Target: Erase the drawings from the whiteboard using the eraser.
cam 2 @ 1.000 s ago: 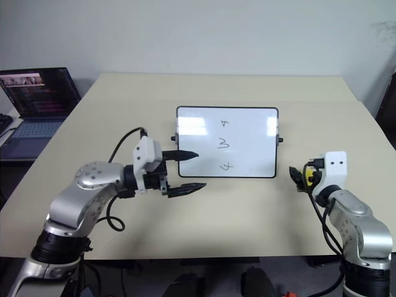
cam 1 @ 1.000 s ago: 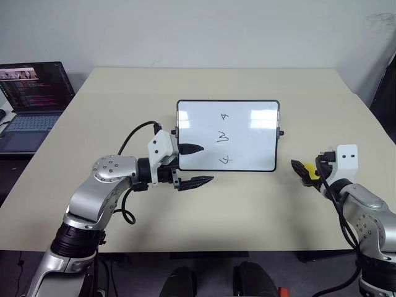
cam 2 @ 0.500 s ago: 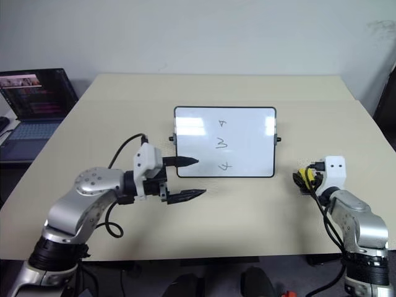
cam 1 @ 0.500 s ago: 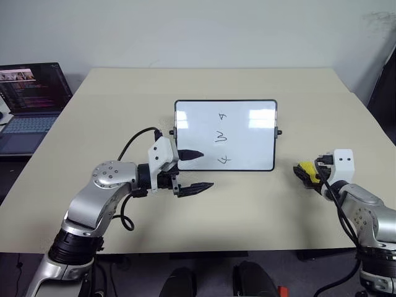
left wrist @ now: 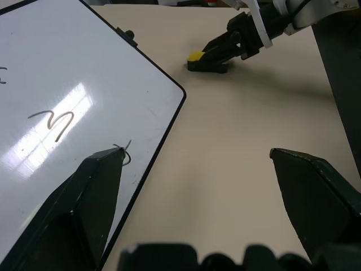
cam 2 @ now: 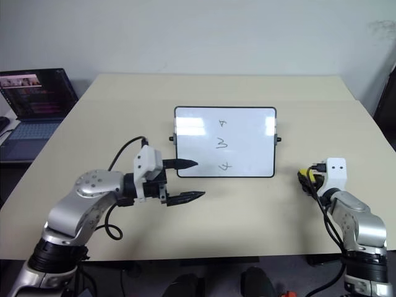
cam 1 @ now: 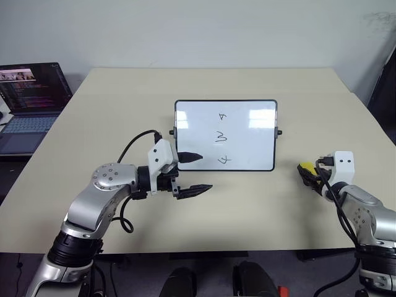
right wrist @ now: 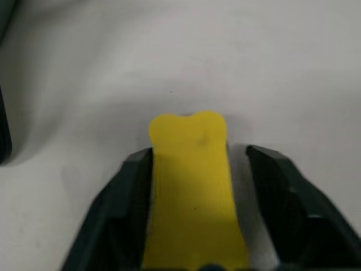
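Observation:
The whiteboard [cam 1: 247, 133] stands mid-table, glossy white in a thin black frame. Three small black drawings [cam 1: 221, 137] run in a column down its middle. My left gripper [cam 1: 199, 172] hovers open by the board's near left corner, one finger [cam 1: 189, 156] over the frame and the other over the table. The yellow eraser [cam 1: 305, 167] rests on the table to the right of the board. My right gripper [right wrist: 197, 152] is closing on it, a black finger [right wrist: 132, 186] by each long side. In the left wrist view the eraser [left wrist: 197, 56] shows beyond the board's corner.
An open laptop [cam 1: 31, 99] sits on a lower surface off the table's far left. The beige table [cam 1: 247, 210] spreads wide around the board. A dark strip lies past the table's right edge [cam 1: 371, 114].
My right gripper has sunk slightly and begun to close its fingers on the eraser. The left arm has kept still. The camera shifted a little after the earliest frame.

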